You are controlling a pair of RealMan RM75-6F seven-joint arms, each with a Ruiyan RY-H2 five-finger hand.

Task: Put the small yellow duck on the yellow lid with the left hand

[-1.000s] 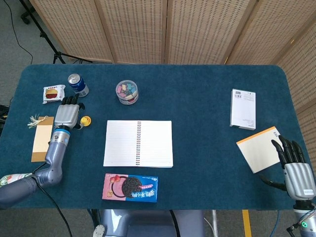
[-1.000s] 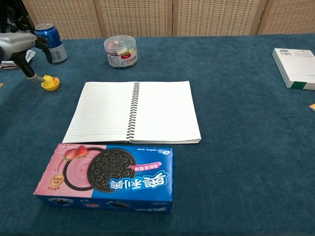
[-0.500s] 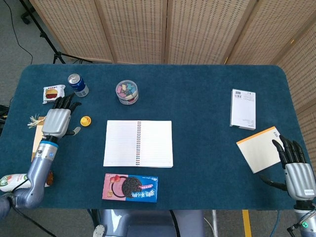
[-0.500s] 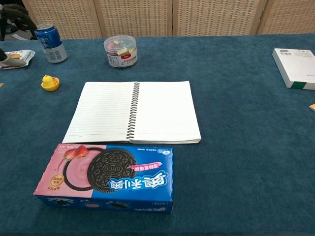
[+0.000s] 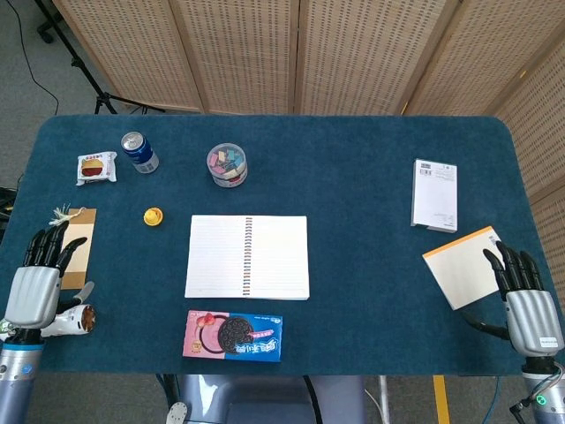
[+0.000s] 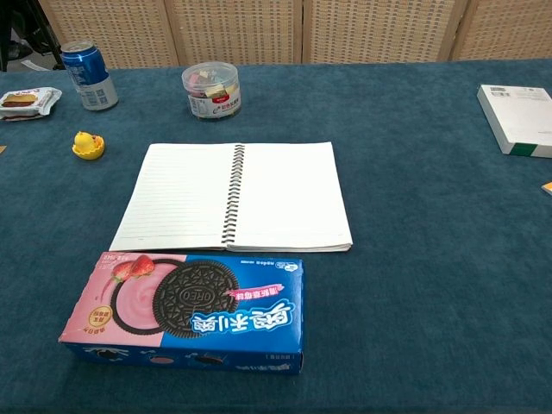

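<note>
- Duck [image 6: 87,144] sits on its yellow lid [image 6: 88,153] near the table's left edge; tiny, light, smooth; pinch its sides softly
- Left robot hand [image 5: 39,284] and right robot hand [image 5: 528,305] hold nothing, fingers spread

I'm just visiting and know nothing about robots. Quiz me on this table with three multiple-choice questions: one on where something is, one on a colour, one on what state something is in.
1. Where does the small yellow duck sit?
A. On the open notebook
B. On a yellow lid, left of the notebook
C. Inside the clear tub

2. What colour is the drink can?
A. Blue
B. Red
C. Green

3. What is the left hand doing?
A. Gripping the duck
B. Pressing on the cookie box
C. Holding nothing, fingers apart, at the near left table edge

Answers:
1. B: the chest view shows the duck on a yellow lid, apart from the notebook.
2. A: the can is blue with a silver top in both views.
3. C: the head view shows that hand far from the duck, fingers spread.
</note>
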